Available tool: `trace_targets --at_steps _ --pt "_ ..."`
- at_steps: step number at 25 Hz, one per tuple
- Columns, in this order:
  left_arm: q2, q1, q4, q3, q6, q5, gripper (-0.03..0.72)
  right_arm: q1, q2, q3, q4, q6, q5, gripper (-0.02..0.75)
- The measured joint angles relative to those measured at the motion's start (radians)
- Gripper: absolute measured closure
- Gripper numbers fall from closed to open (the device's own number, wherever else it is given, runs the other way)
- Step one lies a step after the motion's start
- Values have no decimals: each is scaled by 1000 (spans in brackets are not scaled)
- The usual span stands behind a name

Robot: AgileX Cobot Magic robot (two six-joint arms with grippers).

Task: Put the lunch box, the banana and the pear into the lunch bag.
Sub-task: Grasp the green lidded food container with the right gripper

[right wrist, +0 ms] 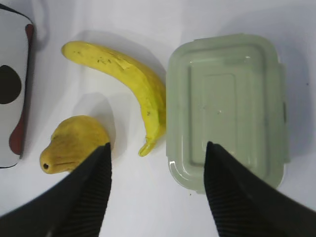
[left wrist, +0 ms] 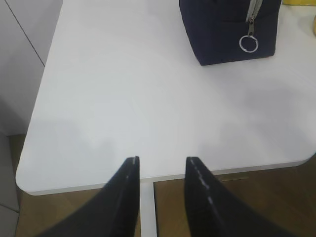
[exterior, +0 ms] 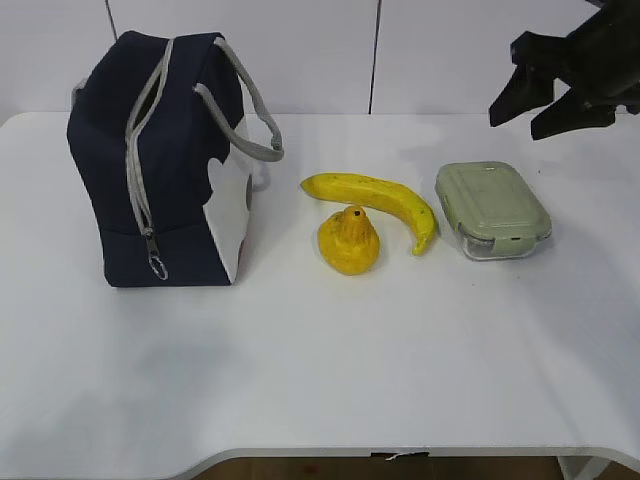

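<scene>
The navy lunch bag (exterior: 165,165) stands at the left of the table, its zipper open and ring pull (left wrist: 249,43) hanging low. To its right the banana (exterior: 375,198) lies curved beside the pear (exterior: 348,241). The lunch box (exterior: 492,209) with its sage-green lid sits at the right. My right gripper (exterior: 530,105) hovers open high above the lunch box, empty; its wrist view looks down on the banana (right wrist: 129,79), the pear (right wrist: 74,143) and the lunch box (right wrist: 227,106). My left gripper (left wrist: 163,159) is open and empty over the table's near left corner, out of the exterior view.
The white table (exterior: 320,380) has its front edge close below the left gripper, with wooden floor (left wrist: 247,197) beyond it. A white panelled wall (exterior: 400,50) stands behind the table.
</scene>
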Motion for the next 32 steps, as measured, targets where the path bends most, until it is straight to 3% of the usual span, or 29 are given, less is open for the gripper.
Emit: trace_targets --at_steps 17,32 --pt "0 0 0 0 0 0 448 -296 271 -73 403 -541 193 263" --pt "0 0 0 0 0 0 448 -315 494 -193 519 -672 249 234"
